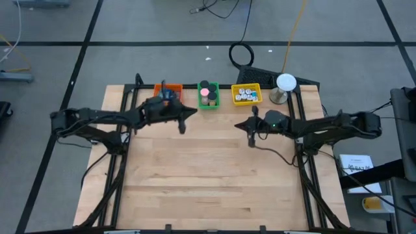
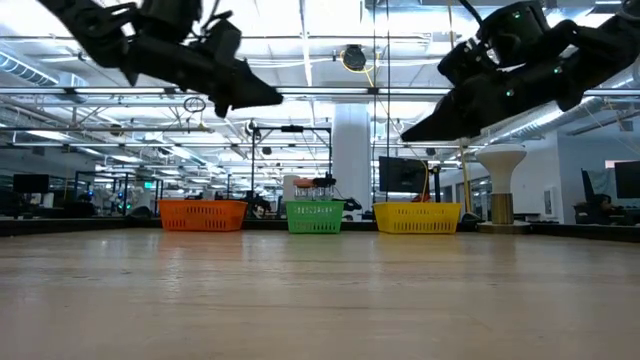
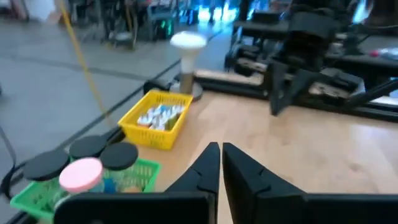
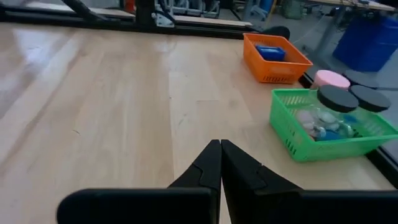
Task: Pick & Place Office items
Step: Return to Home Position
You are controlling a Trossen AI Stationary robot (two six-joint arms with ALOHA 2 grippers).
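Items (image 3: 158, 117) in yellow bin (image 3: 144, 135) perhaps carry print, too blurred to read.

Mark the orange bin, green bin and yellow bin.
orange bin (image 4: 283, 71), right wrist view, front mesh wall.
green bin (image 4: 323, 146), right wrist view, front mesh wall.
yellow bin (image 3: 149, 135), left wrist view, near side wall.

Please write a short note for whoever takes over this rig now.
Left gripper: shut, empty, raised near the orange bin.
Right gripper: shut, empty, raised near the yellow bin.
Blue block in the orange bin; pink round piece and black round pieces in the green bin; small pieces in the yellow bin.
No piece shows outside the bins; likely only parking the arms is left.
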